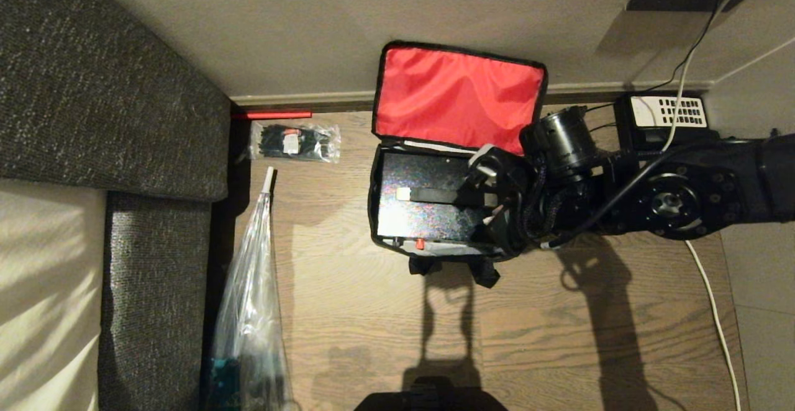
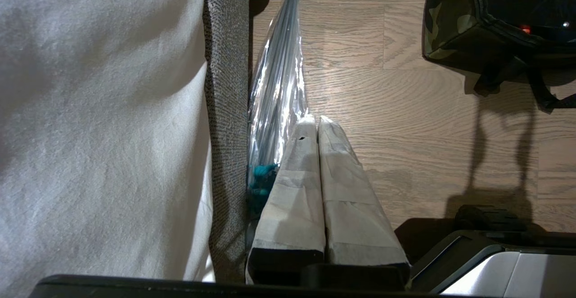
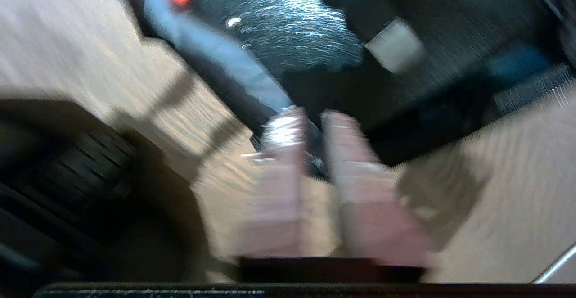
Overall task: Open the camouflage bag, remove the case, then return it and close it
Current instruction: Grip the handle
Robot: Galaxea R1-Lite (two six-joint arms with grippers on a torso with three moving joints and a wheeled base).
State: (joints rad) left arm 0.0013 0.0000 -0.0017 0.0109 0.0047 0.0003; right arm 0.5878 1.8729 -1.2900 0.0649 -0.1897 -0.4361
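The camouflage bag [image 1: 456, 150] sits open on the wooden floor [image 1: 372, 324] against the wall, its red-lined lid [image 1: 456, 97] flipped up and leaning back. Inside lies the case [image 1: 422, 206], flat and black, filling nearly the whole interior, with its small red knob [image 1: 420, 244] on the long side facing the robot. The right arm reaches in from the right, and the right end effector [image 1: 487, 197] hangs over the right end of the bag; in the blurred wrist view its taped fingers [image 3: 281, 154] show a narrow gap between them, just parted, with nothing held (whether they touch the bag's rim cannot be told). The left end effector [image 2: 317, 120] is parked low beside the grey sofa [image 1: 112, 88], its two pale fingers pressed together and empty, next to a clear plastic-wrapped umbrella [image 1: 251, 299] lying on the floor. A small clear packet of black ties [image 1: 295, 142] rests by the skirting, left of the bag, and a black telephone [image 1: 664, 116] stands to its right.
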